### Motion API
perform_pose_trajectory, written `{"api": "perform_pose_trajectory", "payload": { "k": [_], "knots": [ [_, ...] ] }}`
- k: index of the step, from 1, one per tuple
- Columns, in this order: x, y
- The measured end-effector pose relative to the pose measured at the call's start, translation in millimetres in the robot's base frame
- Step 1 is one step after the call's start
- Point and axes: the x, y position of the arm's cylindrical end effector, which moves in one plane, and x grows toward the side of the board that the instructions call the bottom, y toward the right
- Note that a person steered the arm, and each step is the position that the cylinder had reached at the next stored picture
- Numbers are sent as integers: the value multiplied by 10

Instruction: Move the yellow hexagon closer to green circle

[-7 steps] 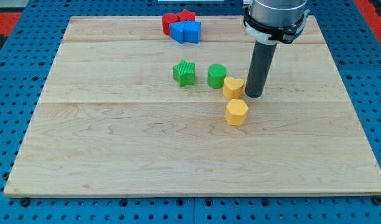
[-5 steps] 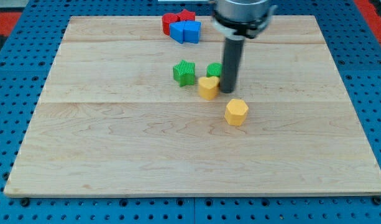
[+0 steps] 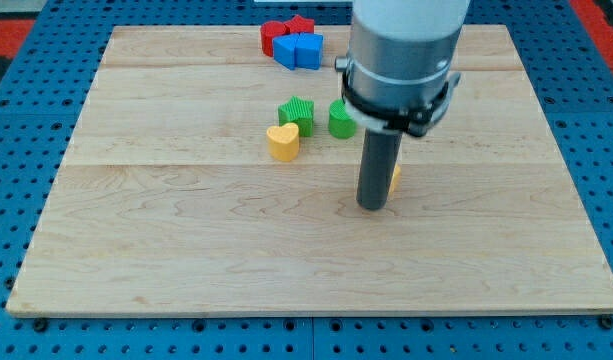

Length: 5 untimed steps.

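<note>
My tip (image 3: 372, 206) rests on the board just in front of the yellow hexagon (image 3: 394, 178). The rod hides nearly all of that block; only a sliver shows at the rod's right edge. The green circle (image 3: 340, 120) stands up and to the left of the tip, partly covered by the arm's body. A yellow heart (image 3: 282, 142) lies left of the green circle, just below a green star (image 3: 297, 111).
A cluster of red and blue blocks (image 3: 293, 42) sits near the board's top edge. The arm's grey body (image 3: 401, 55) covers the board's upper right of centre. The wooden board (image 3: 136, 250) is ringed by blue pegboard.
The yellow heart has been pushed left, from beside the green circle to below the green star. My tip has swung back right and down, now in front of the yellow hexagon.
</note>
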Motion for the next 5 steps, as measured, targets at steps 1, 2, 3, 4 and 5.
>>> {"api": "perform_pose_trajectory", "payload": {
  "k": [1,2,3,4,5],
  "knots": [
    [-413,-109],
    [-481,-100],
    [-151,483],
    [-104,900],
    [-440,804]
  ]
}}
